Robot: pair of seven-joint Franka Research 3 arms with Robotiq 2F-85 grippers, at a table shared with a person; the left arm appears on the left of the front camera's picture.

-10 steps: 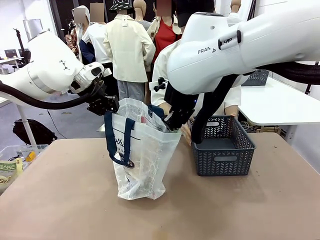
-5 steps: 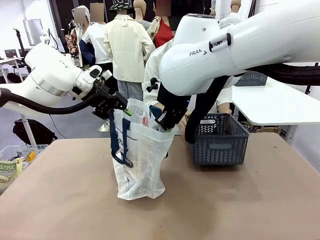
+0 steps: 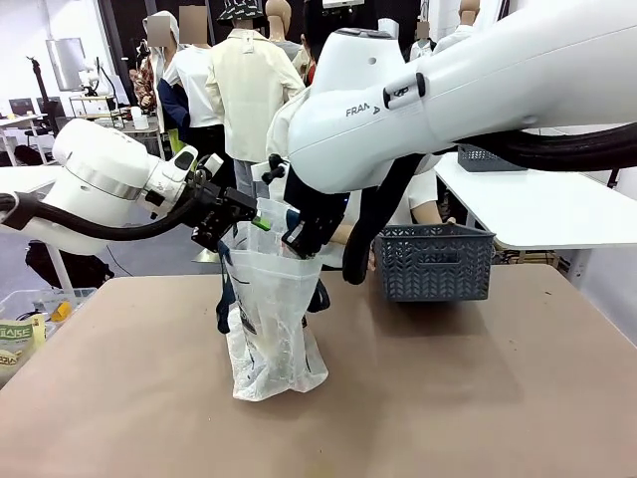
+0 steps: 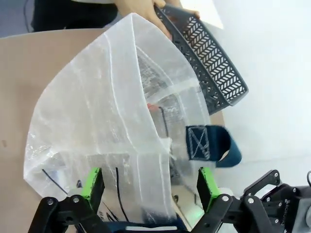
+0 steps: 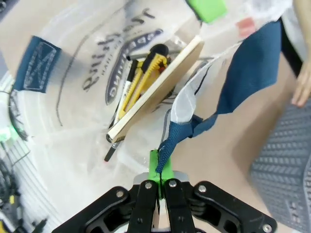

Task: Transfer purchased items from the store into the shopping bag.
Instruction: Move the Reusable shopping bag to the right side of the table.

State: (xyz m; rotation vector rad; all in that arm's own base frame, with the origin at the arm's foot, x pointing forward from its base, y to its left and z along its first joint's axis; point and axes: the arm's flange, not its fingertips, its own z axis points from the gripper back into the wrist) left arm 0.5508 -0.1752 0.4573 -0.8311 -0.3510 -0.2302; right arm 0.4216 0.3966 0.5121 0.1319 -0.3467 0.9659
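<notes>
Navy-blue strap (image 5: pixel 233 92) of the translucent white plastic shopping bag (image 3: pixel 271 329) sat pinched in the right gripper (image 5: pixel 160 171); left gripper (image 4: pixel 150 187) gaped wide, straddling the rim.

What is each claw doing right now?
Left claw: open, straddling the shopping bag rim.
Right claw: shut on the bag's navy strap handle.

"FRAN" on right arm (image 3: pixel 398 95)
</notes>
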